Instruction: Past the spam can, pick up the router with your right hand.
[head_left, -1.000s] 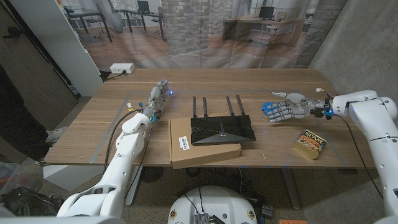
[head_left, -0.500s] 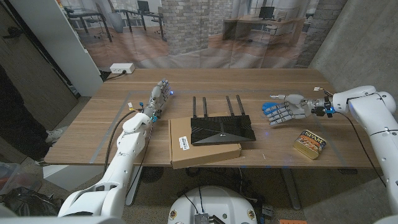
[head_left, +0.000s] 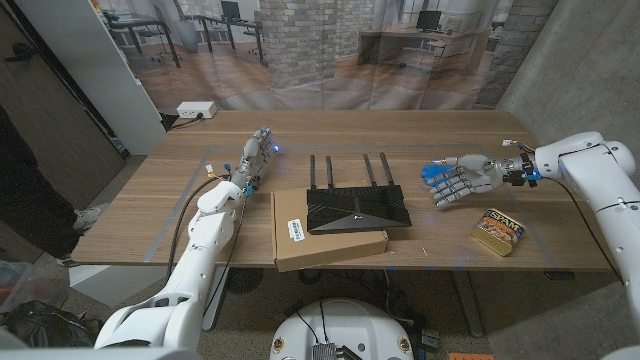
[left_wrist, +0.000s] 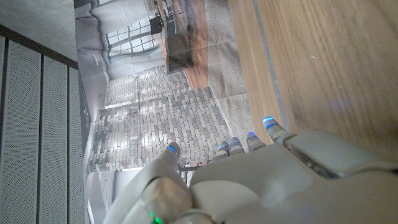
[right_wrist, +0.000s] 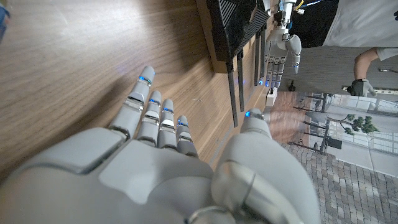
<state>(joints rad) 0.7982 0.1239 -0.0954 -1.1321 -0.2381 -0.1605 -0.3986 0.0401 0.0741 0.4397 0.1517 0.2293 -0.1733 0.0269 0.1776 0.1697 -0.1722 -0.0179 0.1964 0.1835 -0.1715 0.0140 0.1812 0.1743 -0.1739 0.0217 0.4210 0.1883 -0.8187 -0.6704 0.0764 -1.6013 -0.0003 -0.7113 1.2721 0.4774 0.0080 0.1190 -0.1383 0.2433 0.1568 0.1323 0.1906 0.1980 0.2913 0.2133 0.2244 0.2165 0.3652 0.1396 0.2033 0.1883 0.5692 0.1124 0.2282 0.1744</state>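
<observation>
Nearest to me on the counter (head_left: 150, 190) is one flat cardboard box (head_left: 320, 243), and the one router (head_left: 356, 209) lies on its far part, partly overhanging, its four antennas (head_left: 347, 168) standing up at the back. One spam can (head_left: 499, 231) sits near the front edge to my right, well apart from the box; its label is too small for me to read in full. My right hand (head_left: 452, 181) hovers beyond the can, between it and the router, fingers spread and holding nothing, touching neither. From the right wrist view I get what the head view cannot give: the router's edge (right_wrist: 231, 25) and antennas seen low along the wood, cut off by the frame, with my left hand (right_wrist: 278, 55) past them. My left hand (head_left: 255, 160) is left of the box, fingers extended and apart, empty; it does not touch the wood. One white box (head_left: 196, 109) sits at the far left corner
</observation>
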